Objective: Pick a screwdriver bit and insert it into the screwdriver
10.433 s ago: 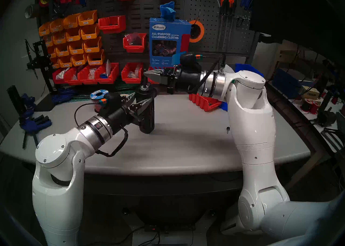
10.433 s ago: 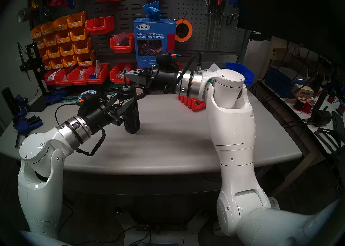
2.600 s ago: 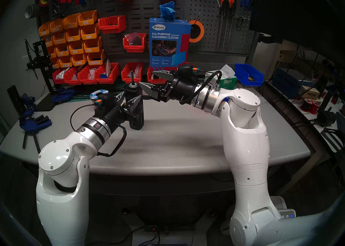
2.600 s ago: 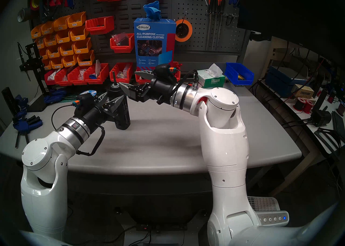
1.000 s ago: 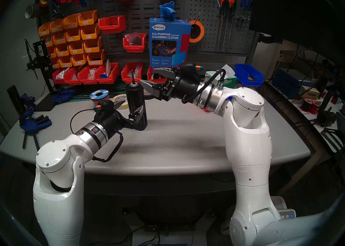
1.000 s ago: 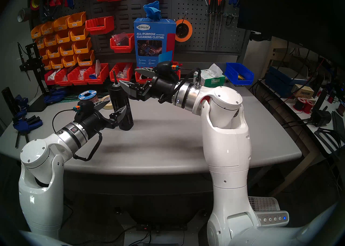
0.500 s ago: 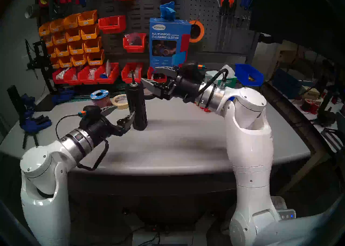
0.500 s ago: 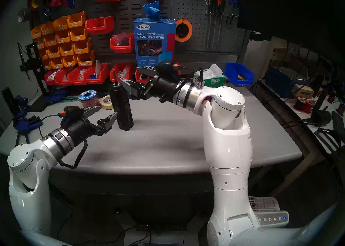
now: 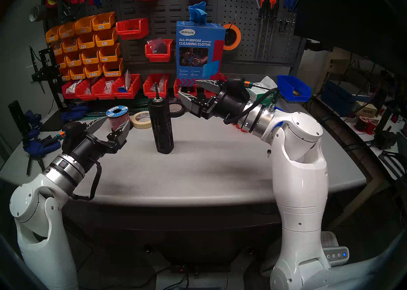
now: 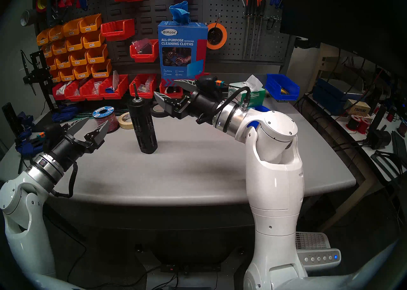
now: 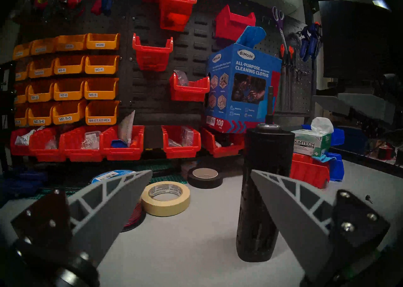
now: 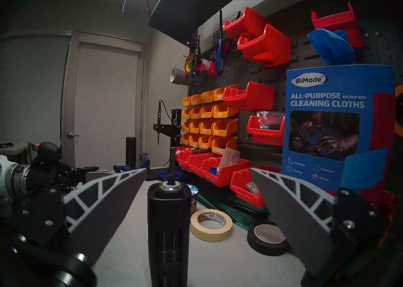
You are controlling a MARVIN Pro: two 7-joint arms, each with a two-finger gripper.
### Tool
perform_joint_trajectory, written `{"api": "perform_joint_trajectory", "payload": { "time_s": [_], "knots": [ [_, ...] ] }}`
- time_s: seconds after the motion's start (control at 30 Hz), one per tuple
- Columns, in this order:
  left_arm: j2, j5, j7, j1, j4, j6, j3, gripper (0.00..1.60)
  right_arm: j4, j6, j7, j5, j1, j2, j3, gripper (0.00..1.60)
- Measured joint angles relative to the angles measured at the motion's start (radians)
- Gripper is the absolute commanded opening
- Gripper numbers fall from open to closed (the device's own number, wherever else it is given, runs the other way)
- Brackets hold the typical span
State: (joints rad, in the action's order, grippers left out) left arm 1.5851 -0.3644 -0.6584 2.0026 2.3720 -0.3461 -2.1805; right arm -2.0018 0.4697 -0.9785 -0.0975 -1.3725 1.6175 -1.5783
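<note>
The screwdriver (image 9: 161, 126), a matte-black slotted cylinder, stands upright on the grey table, held by nothing; it also shows in the other views (image 10: 144, 126) (image 11: 263, 192) (image 12: 168, 225). The screwdriver bit (image 9: 156, 89), a thin dark rod, sticks straight up from its silver-ringed top socket (image 10: 135, 90) (image 11: 270, 103) (image 12: 172, 164). My left gripper (image 9: 116, 121) is open and empty, left of the screwdriver and clear of it (image 10: 98, 121) (image 11: 200, 171). My right gripper (image 9: 187, 87) is open and empty, to the right at bit height (image 10: 164, 86) (image 12: 198, 168).
A masking tape roll (image 9: 142, 119), a wire spool (image 9: 117, 117) and a black tape roll (image 9: 176, 110) lie behind the screwdriver. Red bins (image 9: 127, 86) line the back. Blue clamps (image 9: 41, 146) lie far left. A small dark pin (image 9: 268, 152) lies by my right arm.
My left gripper opened, let go of the screwdriver and drew back to the left. My right gripper, open, pulled back to the right. The screwdriver stays upright with the bit in its socket.
</note>
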Motion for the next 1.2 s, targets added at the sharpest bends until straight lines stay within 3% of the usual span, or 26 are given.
{"api": "perform_joint_trajectory", "payload": {
  "time_s": [0.17,0.43,1.2],
  "knots": [
    [0.055,-0.005,0.021,0.0,-0.002,0.077,0.011,1.6,-0.028,-0.016,0.03,-0.007,-0.054,0.001,-0.018,1.6],
    [0.09,0.005,0.035,0.003,-0.011,0.143,0.051,1.6,-0.044,-0.036,0.063,-0.026,-0.109,0.001,-0.031,1.6],
    [0.112,0.049,0.028,0.009,-0.024,0.177,0.07,1.6,-0.051,-0.053,0.084,-0.039,-0.13,0.003,-0.024,1.6]
  ]
}}
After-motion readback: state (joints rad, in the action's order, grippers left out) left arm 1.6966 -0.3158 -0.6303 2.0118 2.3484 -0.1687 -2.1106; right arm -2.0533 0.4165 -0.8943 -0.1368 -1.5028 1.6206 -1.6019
